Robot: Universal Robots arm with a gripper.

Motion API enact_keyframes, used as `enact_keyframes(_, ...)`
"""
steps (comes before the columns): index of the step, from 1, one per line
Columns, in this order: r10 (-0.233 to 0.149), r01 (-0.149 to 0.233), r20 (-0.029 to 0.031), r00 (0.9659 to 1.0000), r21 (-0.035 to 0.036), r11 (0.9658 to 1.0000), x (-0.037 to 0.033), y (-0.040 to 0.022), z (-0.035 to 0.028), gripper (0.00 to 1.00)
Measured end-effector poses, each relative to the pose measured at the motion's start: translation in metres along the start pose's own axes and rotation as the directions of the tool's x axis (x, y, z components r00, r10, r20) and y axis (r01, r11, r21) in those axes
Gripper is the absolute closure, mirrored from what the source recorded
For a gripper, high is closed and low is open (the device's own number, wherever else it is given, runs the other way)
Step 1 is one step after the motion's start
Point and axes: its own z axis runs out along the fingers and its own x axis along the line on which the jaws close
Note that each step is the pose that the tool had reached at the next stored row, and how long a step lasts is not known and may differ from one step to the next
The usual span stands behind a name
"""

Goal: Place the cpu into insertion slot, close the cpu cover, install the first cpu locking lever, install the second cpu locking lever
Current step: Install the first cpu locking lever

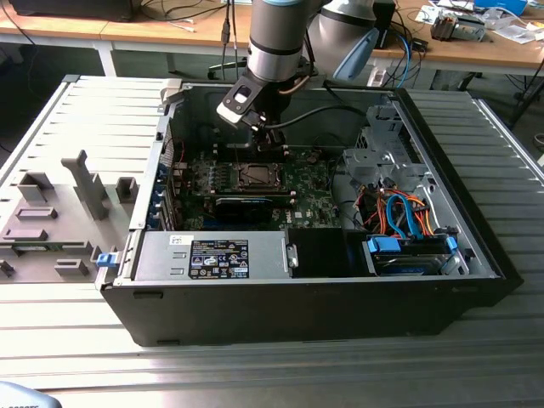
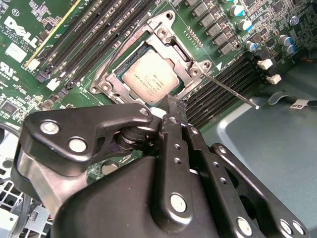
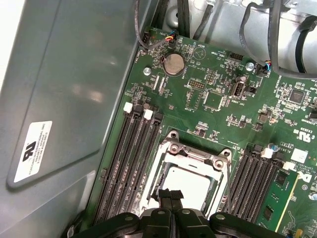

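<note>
Your cpu [image 2: 151, 79] sat in the insertion slot [image 2: 132, 55], the cpu cover [image 2: 161, 27] lying flat around it, one locking lever [image 2: 233, 90] sticking out unlatched. Your gripper [image 2: 173, 105] hovered just beside the cover's edge, pinched shut on nothing, probably to push. The open computer case [image 1: 255, 319] held the motherboard [image 1: 316, 191].

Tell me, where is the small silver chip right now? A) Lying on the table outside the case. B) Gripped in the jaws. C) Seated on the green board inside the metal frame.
C: the chip lies flat within the silvery frame on the green board.
</note>
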Motion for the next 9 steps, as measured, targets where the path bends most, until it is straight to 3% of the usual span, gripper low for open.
enact_keyframes(9,-0.009,0.009,0.0004,1.0,0.0007,1.0,0.0,0.0,0.0,0.89)
